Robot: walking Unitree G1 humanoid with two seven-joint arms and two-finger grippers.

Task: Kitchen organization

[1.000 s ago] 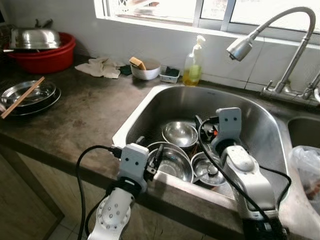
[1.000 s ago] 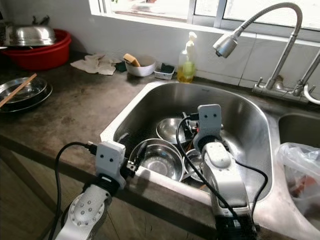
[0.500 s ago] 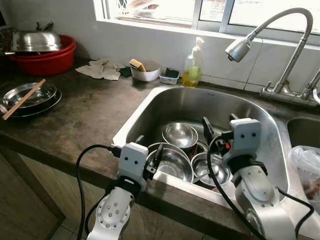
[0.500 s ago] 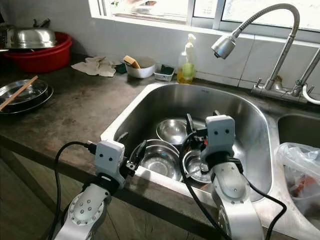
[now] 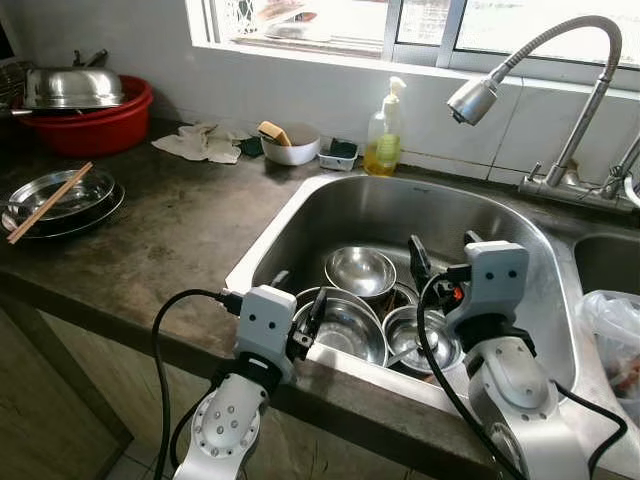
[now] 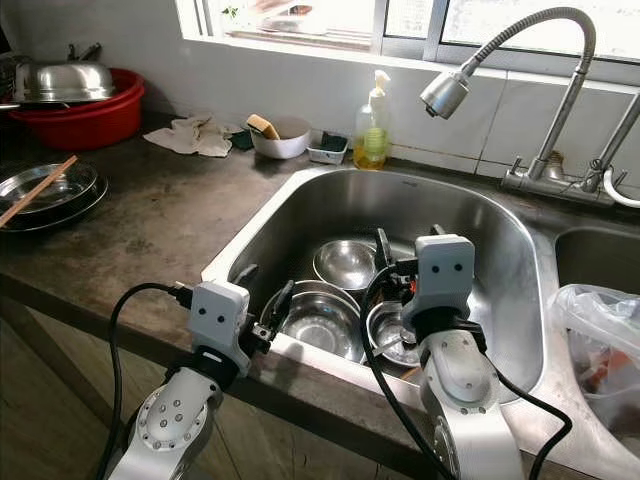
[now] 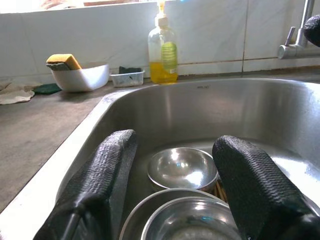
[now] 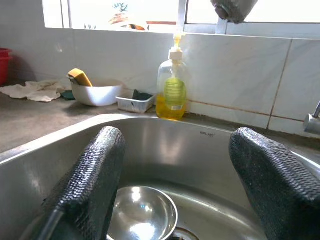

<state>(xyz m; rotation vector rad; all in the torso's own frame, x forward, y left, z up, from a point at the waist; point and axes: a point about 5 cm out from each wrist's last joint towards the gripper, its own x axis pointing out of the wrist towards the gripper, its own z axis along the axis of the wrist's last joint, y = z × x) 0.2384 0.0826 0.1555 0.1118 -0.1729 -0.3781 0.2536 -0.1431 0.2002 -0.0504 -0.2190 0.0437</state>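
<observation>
The right gripper [image 6: 405, 262] hovers spread wide over the steel bowls [image 6: 345, 262]; it should descend straight onto one rim.

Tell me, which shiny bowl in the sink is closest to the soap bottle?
The small bowl at the back of the sink, sitting by itself. The other bowls huddle at the front edge near the grippers, farther from the soap bottle.
</observation>
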